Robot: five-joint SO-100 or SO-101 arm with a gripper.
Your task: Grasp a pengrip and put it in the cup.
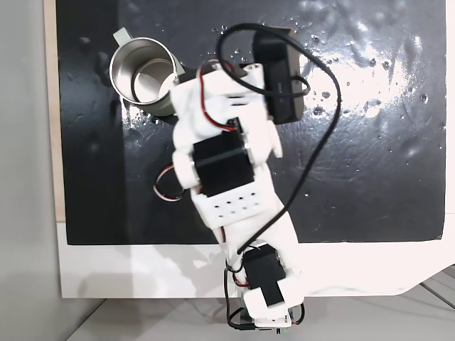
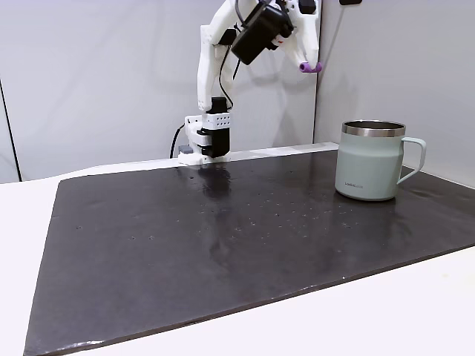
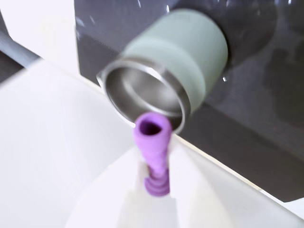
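Observation:
A purple ribbed pengrip (image 3: 154, 151) is pinched between my white fingers (image 3: 190, 185) in the wrist view, its flared open end pointing at the cup (image 3: 166, 80). My gripper (image 2: 309, 65) is shut on the pengrip (image 2: 310, 67) high above the mat, left of and above the pale grey-green cup (image 2: 371, 161) in a fixed view. From above in the other fixed view, the cup (image 1: 142, 74) shows its shiny steel inside at the mat's top left, with my arm (image 1: 224, 153) reaching beside its rim.
A black mat (image 2: 223, 230) covers the white table (image 2: 386, 319). The arm's base (image 2: 208, 141) stands at the mat's far edge. A black camera (image 1: 279, 67) and looping cable (image 1: 320, 142) ride on the arm. The cup's handle (image 2: 415, 159) faces right.

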